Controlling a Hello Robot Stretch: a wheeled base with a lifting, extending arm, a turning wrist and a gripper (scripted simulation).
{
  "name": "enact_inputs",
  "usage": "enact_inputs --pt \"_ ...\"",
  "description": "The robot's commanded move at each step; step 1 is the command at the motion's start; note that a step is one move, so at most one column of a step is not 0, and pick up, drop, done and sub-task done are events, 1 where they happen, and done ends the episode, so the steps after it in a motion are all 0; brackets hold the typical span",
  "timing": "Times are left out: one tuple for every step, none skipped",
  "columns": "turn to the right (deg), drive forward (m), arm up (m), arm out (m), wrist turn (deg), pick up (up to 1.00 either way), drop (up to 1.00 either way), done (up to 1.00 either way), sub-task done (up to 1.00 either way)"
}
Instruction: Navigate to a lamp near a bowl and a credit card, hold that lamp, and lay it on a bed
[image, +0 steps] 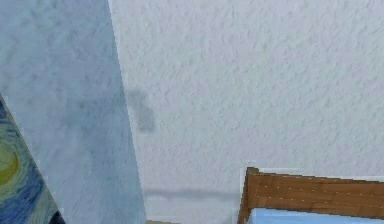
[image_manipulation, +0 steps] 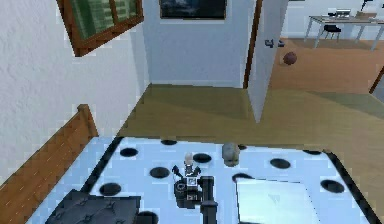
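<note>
A bed (image_manipulation: 150, 160) with a pale blue, black-dotted cover spreads across the lower half of the arm side view. Its wooden headboard (image_manipulation: 50, 165) stands at the left. The dark arm (image_manipulation: 207, 205) rises from the bottom edge over the cover. At its end sit the white marker squares and the gripper (image_manipulation: 186, 178). I cannot tell whether it holds anything. A small grey rounded thing (image_manipulation: 231, 153) rests on the cover just right of and beyond the gripper. In the forward view a corner of the headboard (image: 310, 190) and the blue cover (image: 300, 217) show at the bottom right.
A white pillow (image_manipulation: 277, 196) and a dark cushion (image_manipulation: 95, 210) lie on the bed. Beyond it are wood floor (image_manipulation: 200, 110), a window (image_manipulation: 100, 22), a dark wall picture (image_manipulation: 192, 8), an open door (image_manipulation: 262, 55), a brown ball (image_manipulation: 290, 58) and a far table (image_manipulation: 345, 22). A blue-and-yellow painting (image: 18, 180) hangs close at the forward view's left.
</note>
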Motion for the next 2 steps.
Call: enact_inputs --pt "0.0 0.00 -0.32 0.00 0.0 0.00 0.00 0.00 0.00" --pt "0.0 0.00 0.00 0.00 0.0 0.00 1.00 0.00 0.00"
